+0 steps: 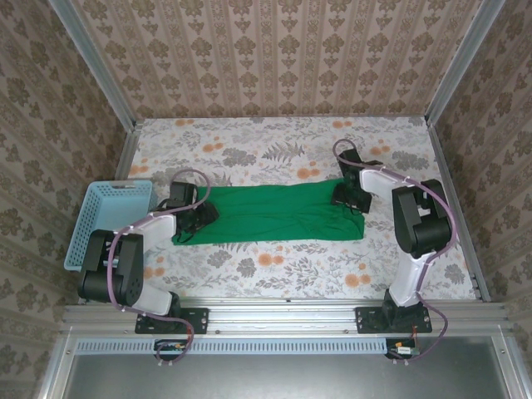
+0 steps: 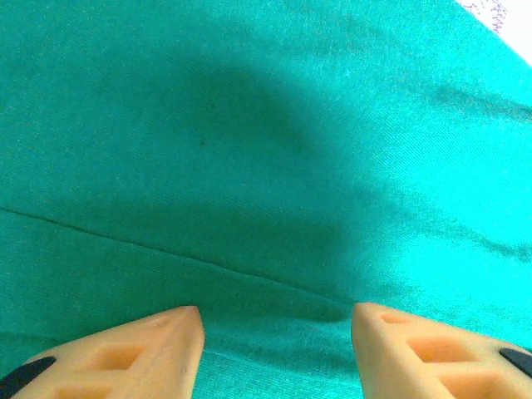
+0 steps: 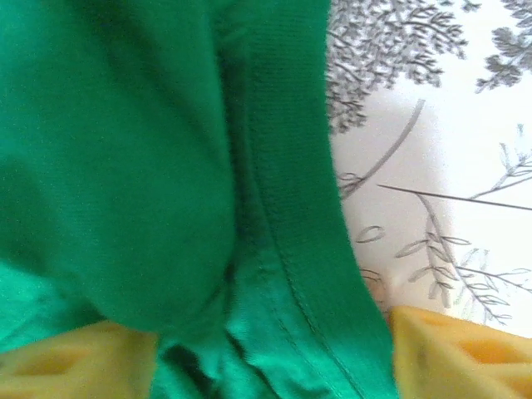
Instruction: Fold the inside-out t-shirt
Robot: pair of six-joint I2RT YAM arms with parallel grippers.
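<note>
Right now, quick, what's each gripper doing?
Left gripper: open, tips resting on the t-shirt, nothing pinched.
Right gripper: open, straddling the t-shirt's hem.

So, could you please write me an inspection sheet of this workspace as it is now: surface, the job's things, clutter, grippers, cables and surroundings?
Surface: table covered with a floral cloth, lying flat.
Job's things: green t-shirt lies as a long band across the middle.
Clutter: light-blue basket at the left edge, apart from the shirt.
Grippers: left gripper at the shirt's left end, fingers apart, tips on the cloth; right gripper at the right end, fingers apart, hem between them.
Cables: left arm's cable and right arm's cable loop above the wrists.
Surroundings: patterned walls; metal rail at the near edge.
</note>
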